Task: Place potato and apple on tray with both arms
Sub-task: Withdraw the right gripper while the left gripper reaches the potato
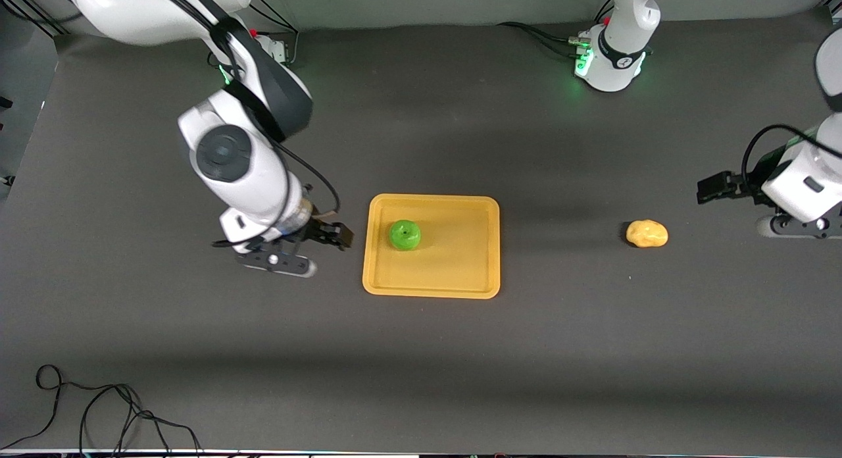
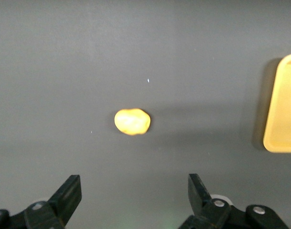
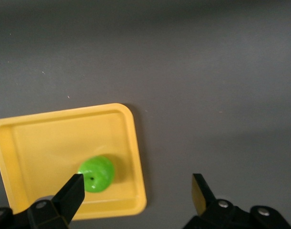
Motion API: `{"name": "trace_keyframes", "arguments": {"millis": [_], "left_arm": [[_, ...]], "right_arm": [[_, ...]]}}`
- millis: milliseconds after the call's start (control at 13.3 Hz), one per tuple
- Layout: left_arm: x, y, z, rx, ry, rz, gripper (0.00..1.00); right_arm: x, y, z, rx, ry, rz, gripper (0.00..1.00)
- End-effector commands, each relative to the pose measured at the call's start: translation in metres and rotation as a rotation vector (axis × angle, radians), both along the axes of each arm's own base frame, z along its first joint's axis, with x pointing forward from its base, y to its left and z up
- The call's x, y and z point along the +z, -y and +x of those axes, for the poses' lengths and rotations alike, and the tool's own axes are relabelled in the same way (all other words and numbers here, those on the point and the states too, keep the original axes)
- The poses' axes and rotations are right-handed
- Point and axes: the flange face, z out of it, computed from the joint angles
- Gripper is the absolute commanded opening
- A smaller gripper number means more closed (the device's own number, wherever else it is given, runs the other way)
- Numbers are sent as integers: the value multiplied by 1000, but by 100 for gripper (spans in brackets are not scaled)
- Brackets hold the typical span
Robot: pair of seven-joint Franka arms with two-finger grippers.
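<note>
Hanging with fingers spread and empty, right gripper [image 1: 327, 237] above bare table just beside tray [image 1: 460, 280]. Sitting in tray toward right arm's end: apple [image 1: 405, 235]. Lying on table well apart, toward left arm's end: potato [image 1: 646, 233]. Left gripper [image 1: 714, 187] near potato, spread wide, holding nothing.

The apple [image 1: 404, 235] looks glossy, lying in a smooth plastic tray [image 1: 460, 274]; the potato [image 1: 646, 233] beside the tray is bumpy; the table [image 1: 460, 379] is matt.

Apple [image 1: 404, 235] on tray [image 1: 460, 283]; potato [image 1: 646, 233] on table.
</note>
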Motion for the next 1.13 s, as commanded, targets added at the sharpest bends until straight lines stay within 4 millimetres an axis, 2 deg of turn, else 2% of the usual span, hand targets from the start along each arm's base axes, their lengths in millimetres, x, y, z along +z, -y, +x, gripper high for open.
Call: {"name": "trace_keyframes", "arguments": {"millis": [0, 75, 226, 301, 376, 526, 677, 827, 1053], "left_arm": [[-38, -11, -6, -27, 29, -3, 100], [-65, -14, -8, -36, 43, -3, 100], [-107, -19, -14, -62, 79, -3, 100], [-125, -30, -16, -78, 79, -2, 100], [-137, -35, -15, -100, 65, -5, 100], [-167, -38, -11, -101, 28, -5, 100], [-197, -38, -6, -109, 31, -2, 100], [-217, -37, -1, -125, 31, 0, 100], [-251, -37, 3, -131, 36, 5, 100]], "right_arm": [[24, 43, -23, 45, 0, -10, 100], [31, 59, -27, 56, 10, -18, 100], [42, 81, -39, 85, 24, -50, 100], [48, 98, -43, 85, 24, -38, 100], [56, 115, -47, 95, 26, -5, 100], [59, 143, -58, 105, 24, 9, 100], [60, 160, -71, 91, 34, -4, 100], [63, 188, -74, 114, 36, -7, 100], [62, 245, -76, 146, 32, 2, 100]]}}
